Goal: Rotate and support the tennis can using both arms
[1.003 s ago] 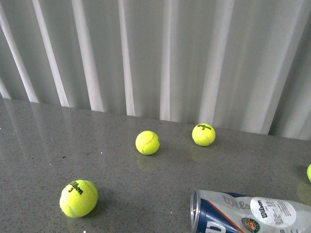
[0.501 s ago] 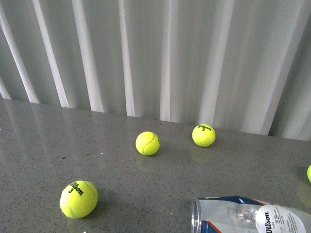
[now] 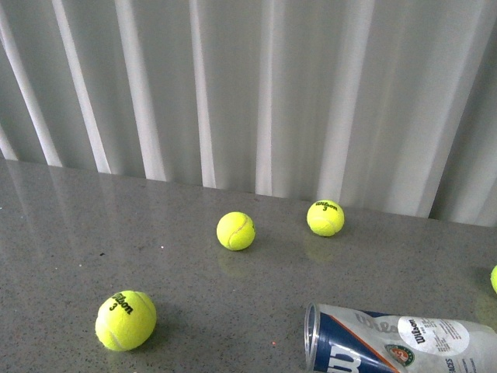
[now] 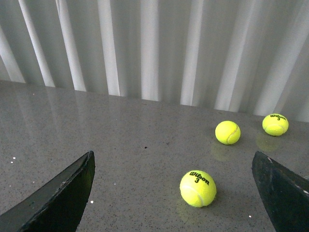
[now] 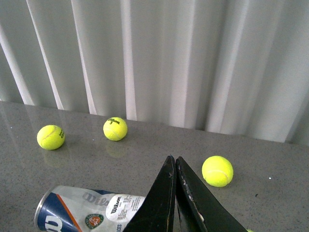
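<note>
The tennis can (image 3: 388,347) lies on its side at the front right of the grey table (image 3: 62,233), silver rim toward the left, blue and white Wilson label up. Its far end runs out of the front view. Neither arm shows there. In the right wrist view the can (image 5: 82,212) lies beside and partly behind my right gripper (image 5: 173,160), whose black fingers (image 5: 159,203) are pressed shut on nothing. Whether they touch the can I cannot tell. My left gripper (image 4: 173,154) stands wide open over the table, away from the can, with a Wilson 3 ball (image 4: 198,188) lying ahead between its fingers (image 4: 63,193).
Yellow tennis balls lie loose: one at the front left (image 3: 126,319), two further back (image 3: 235,230) (image 3: 325,217), one at the right edge (image 3: 494,277). In the right wrist view a ball (image 5: 217,170) sits just beyond the shut fingers. A white pleated curtain (image 3: 256,93) bounds the table's far edge.
The can has rolled about its long axis: half a second ago its clear side faced up, now the blue and white label is back on top. The balls have barely moved.
</note>
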Robot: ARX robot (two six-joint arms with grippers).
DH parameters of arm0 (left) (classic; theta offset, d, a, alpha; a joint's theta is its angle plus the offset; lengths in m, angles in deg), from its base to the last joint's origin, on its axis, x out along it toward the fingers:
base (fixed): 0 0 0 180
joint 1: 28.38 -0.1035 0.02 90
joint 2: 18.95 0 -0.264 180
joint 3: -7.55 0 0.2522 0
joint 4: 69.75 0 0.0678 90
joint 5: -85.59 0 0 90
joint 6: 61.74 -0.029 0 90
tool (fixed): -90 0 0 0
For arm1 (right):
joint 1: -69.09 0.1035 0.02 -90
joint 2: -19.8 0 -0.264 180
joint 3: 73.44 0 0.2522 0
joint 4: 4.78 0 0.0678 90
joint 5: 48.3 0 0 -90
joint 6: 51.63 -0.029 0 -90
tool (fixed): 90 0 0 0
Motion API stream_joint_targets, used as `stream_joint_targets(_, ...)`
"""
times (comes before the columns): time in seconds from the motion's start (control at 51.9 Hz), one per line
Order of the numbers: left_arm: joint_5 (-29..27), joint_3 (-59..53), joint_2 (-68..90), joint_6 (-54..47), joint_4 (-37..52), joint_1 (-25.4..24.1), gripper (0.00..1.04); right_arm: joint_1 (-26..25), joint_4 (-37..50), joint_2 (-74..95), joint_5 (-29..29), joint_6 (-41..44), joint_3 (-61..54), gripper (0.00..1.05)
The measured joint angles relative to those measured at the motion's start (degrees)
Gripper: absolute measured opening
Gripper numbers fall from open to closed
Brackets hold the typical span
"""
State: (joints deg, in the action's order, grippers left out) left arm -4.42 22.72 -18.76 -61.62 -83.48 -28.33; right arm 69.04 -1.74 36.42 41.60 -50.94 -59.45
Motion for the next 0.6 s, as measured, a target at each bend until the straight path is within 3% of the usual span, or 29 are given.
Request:
stream_joint_targets(0.444, 0.0, 0.0, 0.0, 0.0, 0.0, 0.0, 0.98, 0.0, -7.3, -7.2, 0.0, 0.0, 0.0, 0.03)
stream_joint_targets(0.521, 0.0, 0.0, 0.0, 0.0, 0.0, 0.0, 0.98, 0.0, -15.4, -13.3, 0.0, 0.0, 0.0, 0.03)
stream_joint_targets(0.598, 0.0, 0.0, 0.0, 0.0, 0.0, 0.0, 0.98, 0.0, -16.5, -16.3, 0.0, 0.0, 0.0, 0.03)
